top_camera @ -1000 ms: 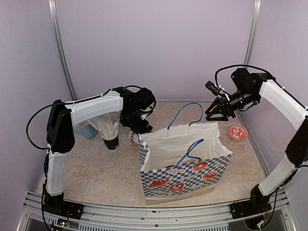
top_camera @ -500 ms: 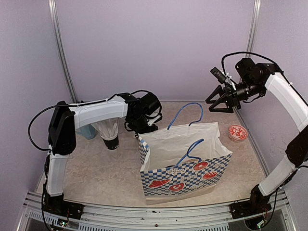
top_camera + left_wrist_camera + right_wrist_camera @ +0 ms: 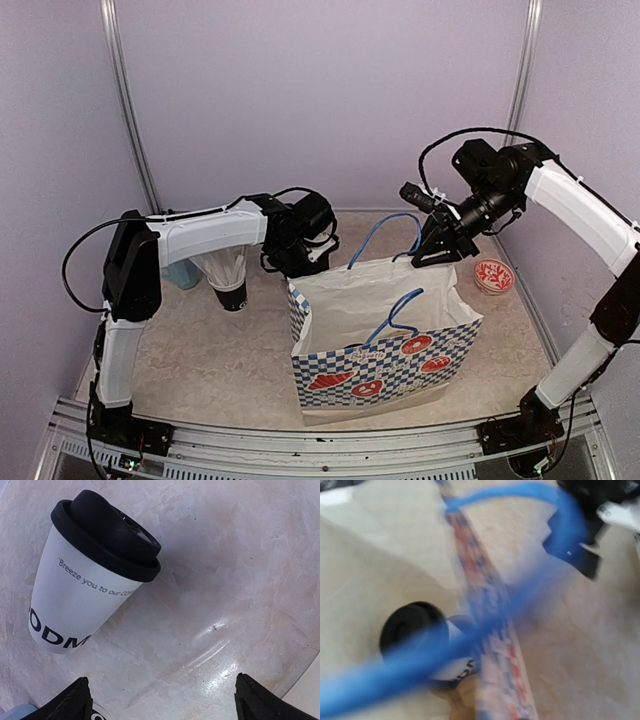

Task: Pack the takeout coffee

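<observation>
Bag handle (image 3: 380, 672): smeared blue, right wrist view.
Cup behind handle (image 3: 412, 622): blurred, lettering unreadable.
Other cup's lettering (image 3: 55, 636): runs out of sight around its side.
Mug (image 3: 181, 273): mostly behind left arm.

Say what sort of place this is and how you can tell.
Probably a robot lab cell staged for takeout packing: left arm, right arm, plain lilac walls, checked paper bag, lidded cup.
</observation>
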Controlling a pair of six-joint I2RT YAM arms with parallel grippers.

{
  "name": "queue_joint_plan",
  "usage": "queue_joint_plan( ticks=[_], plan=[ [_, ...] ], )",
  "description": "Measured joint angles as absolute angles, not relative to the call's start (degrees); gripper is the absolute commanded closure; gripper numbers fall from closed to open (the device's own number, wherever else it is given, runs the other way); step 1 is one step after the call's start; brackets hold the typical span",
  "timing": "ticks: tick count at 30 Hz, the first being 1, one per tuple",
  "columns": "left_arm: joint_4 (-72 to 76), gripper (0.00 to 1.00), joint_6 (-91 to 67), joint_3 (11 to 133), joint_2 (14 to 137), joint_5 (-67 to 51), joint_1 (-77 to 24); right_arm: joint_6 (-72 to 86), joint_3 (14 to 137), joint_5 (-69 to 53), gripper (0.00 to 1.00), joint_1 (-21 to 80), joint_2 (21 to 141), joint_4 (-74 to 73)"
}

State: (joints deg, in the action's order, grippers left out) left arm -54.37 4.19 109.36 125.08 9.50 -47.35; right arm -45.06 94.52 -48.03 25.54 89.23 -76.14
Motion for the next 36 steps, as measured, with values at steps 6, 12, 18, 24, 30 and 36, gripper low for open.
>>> queue_joint_plan(
  ticks=[6, 12, 18, 24, 30, 36],
  plan=[
    [-54.5, 0.03, 4.1, 110.7, 125.0, 9.5, -47.4, -44.0, 96.8, -44.0, 1.00, 25.5, 91.4, -74.8],
    [-53.2, 0.01, 4.1, 111.9, 123.5, 12.2, -47.8, -45.8, 98.0, -40.6, 1.00, 23.0, 91.3, -74.9],
    [-44.8, 0.01, 5.3, 109.9, 118.1, 16.0, -48.2, -49.6, 98.9, -38.9, 1.00, 14.0, 91.2, -76.6],
    [-41.4, 0.01, 7.6, 115.7, 120.3, 17.2, -45.6, -53.0, 98.9, -38.5, 1.00, 5.8, 91.3, -77.2],
    [-40.1, 0.01, 8.2, 126.1, 129.8, 20.8, -42.1, -54.3, 100.9, -39.8, 0.67, 1.1, 93.1, -77.7],
    [-40.0, 0.01, 6.1, 134.4, 140.0, 20.4, -39.0, -54.4, 100.9, -42.7, 0.57, 1.1, 93.2, -77.8]
  ],
)
